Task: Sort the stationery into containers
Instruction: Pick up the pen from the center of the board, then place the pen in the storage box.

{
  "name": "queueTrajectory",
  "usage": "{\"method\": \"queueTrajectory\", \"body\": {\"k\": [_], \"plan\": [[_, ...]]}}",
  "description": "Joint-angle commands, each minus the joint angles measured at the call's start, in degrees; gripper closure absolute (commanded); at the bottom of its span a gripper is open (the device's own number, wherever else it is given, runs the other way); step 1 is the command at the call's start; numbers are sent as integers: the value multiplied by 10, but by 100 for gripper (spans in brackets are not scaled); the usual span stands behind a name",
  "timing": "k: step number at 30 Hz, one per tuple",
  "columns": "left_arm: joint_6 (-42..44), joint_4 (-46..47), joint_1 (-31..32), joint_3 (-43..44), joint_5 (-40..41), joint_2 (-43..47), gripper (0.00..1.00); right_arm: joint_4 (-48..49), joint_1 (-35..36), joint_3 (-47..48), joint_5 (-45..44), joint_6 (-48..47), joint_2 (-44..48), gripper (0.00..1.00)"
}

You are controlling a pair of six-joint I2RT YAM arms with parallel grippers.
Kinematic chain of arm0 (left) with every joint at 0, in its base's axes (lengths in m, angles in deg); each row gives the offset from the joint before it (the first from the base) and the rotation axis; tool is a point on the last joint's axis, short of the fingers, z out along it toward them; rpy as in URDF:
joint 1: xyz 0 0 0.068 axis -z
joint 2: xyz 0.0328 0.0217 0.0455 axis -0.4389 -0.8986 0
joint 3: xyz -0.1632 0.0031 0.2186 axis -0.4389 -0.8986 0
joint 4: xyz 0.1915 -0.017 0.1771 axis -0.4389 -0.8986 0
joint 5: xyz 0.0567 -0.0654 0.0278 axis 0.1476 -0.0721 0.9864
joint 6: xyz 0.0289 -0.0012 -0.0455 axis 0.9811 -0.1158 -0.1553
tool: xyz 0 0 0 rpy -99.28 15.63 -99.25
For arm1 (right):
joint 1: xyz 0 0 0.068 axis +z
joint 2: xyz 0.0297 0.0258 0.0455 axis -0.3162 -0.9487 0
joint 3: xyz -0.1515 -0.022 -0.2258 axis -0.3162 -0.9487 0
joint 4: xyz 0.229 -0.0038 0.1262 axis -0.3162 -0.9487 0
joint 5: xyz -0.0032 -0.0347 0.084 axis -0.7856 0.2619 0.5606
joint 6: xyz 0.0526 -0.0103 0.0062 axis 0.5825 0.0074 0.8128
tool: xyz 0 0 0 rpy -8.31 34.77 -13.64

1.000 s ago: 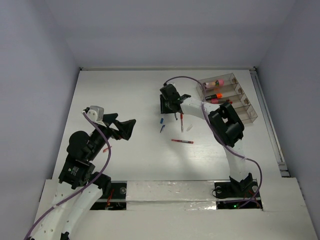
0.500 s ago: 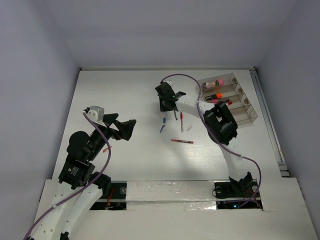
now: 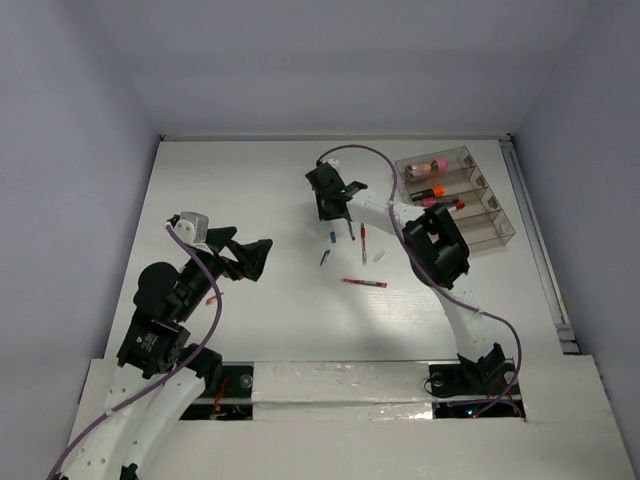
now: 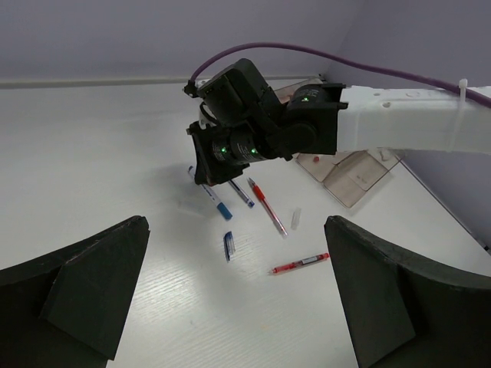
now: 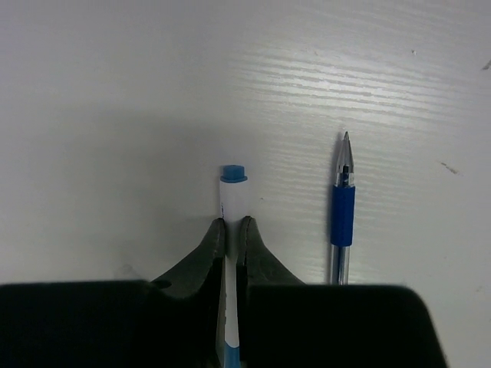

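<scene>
My right gripper (image 5: pixel 232 230) is shut on a white pen with blue ends (image 5: pixel 232 195), held low over the table left of the organiser; it also shows in the top view (image 3: pixel 330 200) and the left wrist view (image 4: pixel 230 146). A blue pen (image 5: pixel 342 215) lies just right of it. On the table lie two red pens (image 3: pixel 365 283) (image 3: pixel 363 240), a small blue piece (image 3: pixel 325 257) and a small white piece (image 3: pixel 380 255). The clear organiser (image 3: pixel 490 225) holds a pink cylinder (image 3: pixel 432 166) and highlighters (image 3: pixel 430 192). My left gripper (image 3: pixel 245 250) is open and empty, apart from them at the left.
The right arm's purple cable (image 3: pixel 365 155) arcs above the table near the organiser. A rail (image 3: pixel 540 250) runs along the table's right edge. Grey walls close the back and sides.
My right gripper has shifted slightly farther back over the table. The left arm has not moved.
</scene>
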Motion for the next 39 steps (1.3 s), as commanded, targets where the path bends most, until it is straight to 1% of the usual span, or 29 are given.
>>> {"method": "queueTrajectory", "body": {"k": [1,3,4,5,7,8,10,11,12,13,14,15,16,18,21,25,29,35,37,39], "plan": [[1,23,3,22,0,1,1,102,-1,-48,-46,-3,60,100],[1,23,3,22,-1,1,1,167,-1,-96,-44,0,113,100],[1,23,3,22,-1,1,1,196,-13,-137,-31,14,164,100],[1,23,3,23,-1,2,1,245,-19,-158,-26,23,189,100],[1,23,3,22,-1,5,1,294,-39,-202,-26,49,235,100],[1,22,3,23,-1,6,1,335,-47,-248,-29,56,280,100],[1,22,3,23,1,10,1,360,-67,-295,-67,78,321,100],[1,22,3,22,1,12,1,376,-98,-319,-81,89,361,100],[1,22,3,23,1,13,1,382,-118,-372,-89,104,382,100],[1,21,3,22,-1,14,1,389,-142,-401,-92,141,403,100],[1,22,3,23,-1,15,1,412,-190,-431,-93,157,444,100],[1,22,3,23,-1,16,1,422,-212,-486,-98,171,461,100],[2,22,3,23,-1,16,1,430,-234,-508,-116,199,477,100],[2,22,3,23,-2,17,1,444,-286,-558,-137,212,513,100],[2,22,8,22,-2,17,1,448,-333,-573,-150,224,527,100],[2,22,8,22,-2,18,1,437,-359,-560,-162,237,503,100],[2,22,8,22,0,17,1,426,-365,-538,-160,254,466,100],[2,22,8,23,-1,14,1,423,-365,-531,-150,282,429,100],[2,22,8,24,0,13,1,424,-365,-537,-148,289,424,98],[2,22,8,23,0,12,1,432,-365,-545,-145,292,424,94]]}}
